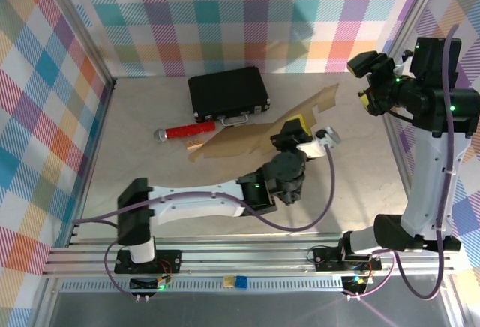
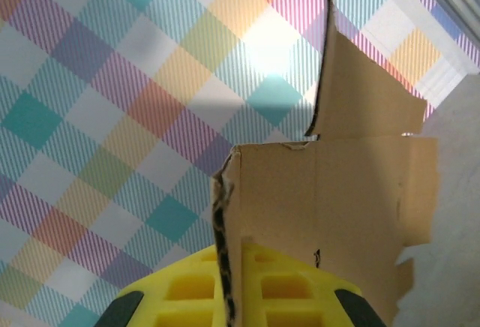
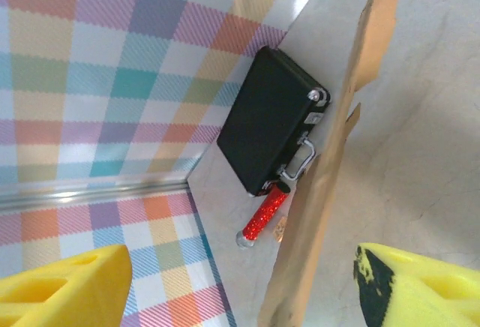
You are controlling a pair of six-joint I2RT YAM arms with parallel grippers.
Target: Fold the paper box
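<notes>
- Table (image 1: 360, 192): pale surface enclosed by plaid walls; both arm bases are bolted at its near edge.
- Right arm (image 1: 424, 162): stands tall at the right side. The right gripper (image 1: 367, 100) is raised near the far right wall. In the wrist view the right gripper (image 3: 240, 289) has its yellow fingers (image 3: 64, 282) spread wide with nothing between them.
- Left arm (image 1: 202, 196): reaches high from the near left toward the middle of the table.
- Paper box (image 1: 247, 139): unfolded brown die-cut sheet at mid-table, just near of the black case, running from near left to far right. In the wrist views the paper box (image 2: 337, 207) (image 3: 315, 214) is tilted up on edge.
- Left gripper (image 1: 291, 127): closed narrow on the sheet's near edge. In the wrist view the left gripper (image 2: 225, 301) pinches the corrugated edge between its yellow pads.
- Black case (image 1: 227, 94) (image 3: 270, 121): lies flat, far of centre, metal handle toward the sheet.
- Red cylinder (image 1: 187, 130) (image 3: 264, 211): silver-tipped, left of the sheet.
- Tan scrap (image 1: 195, 145): just beside the cylinder.
</notes>
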